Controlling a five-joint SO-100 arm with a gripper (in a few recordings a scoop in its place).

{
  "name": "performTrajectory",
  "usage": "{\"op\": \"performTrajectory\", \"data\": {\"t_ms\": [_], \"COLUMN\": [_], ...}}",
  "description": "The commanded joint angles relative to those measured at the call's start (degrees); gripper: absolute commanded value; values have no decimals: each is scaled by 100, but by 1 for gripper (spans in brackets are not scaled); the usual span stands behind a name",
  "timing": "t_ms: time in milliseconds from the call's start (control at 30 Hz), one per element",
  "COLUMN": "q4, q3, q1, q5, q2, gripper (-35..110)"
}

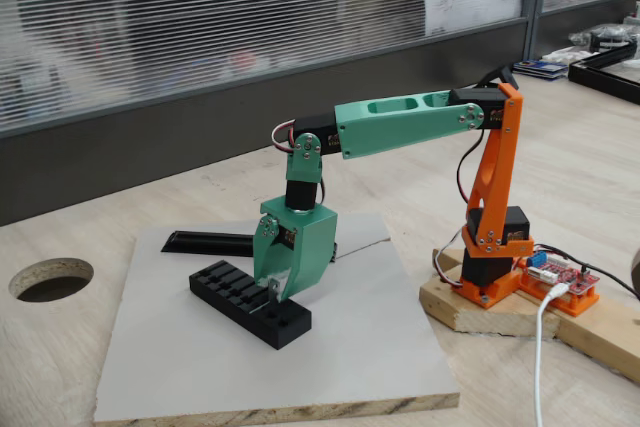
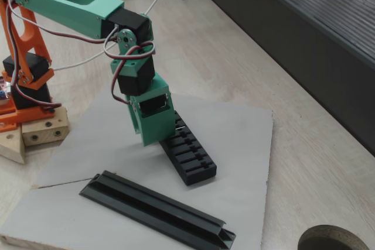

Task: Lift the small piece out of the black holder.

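The black holder (image 1: 250, 303) (image 2: 190, 153) lies on a grey board, a matte slotted block. My green gripper (image 1: 274, 291) (image 2: 170, 136) points down onto its top, near one end of the slot row. In a fixed view the two fingers stand open around a tiny silver-grey bit, the small piece (image 1: 270, 289), right at the holder's top surface. In the other fixed view the gripper body hides the fingertips, and a thin silver sliver (image 2: 179, 123) shows at its right edge, just above the holder.
A longer black V-profile bar (image 2: 157, 209) (image 1: 212, 242) lies on the grey board (image 1: 330, 367) beside the holder. The arm's orange base (image 1: 490, 247) stands on a wooden block to one side. A round hole (image 1: 50, 278) is cut in the wooden table.
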Motion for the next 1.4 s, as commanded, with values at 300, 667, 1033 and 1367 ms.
{"op": "performTrajectory", "data": {"t_ms": [300,667,1033,1367], "q4": [26,-299,-290,-229], "q3": [-79,-79,-79,-44], "q1": [-123,-97,-44,-35], "q5": [53,62,70,114], "q2": [35,62,158,940], "gripper": [20,5,5,5]}}
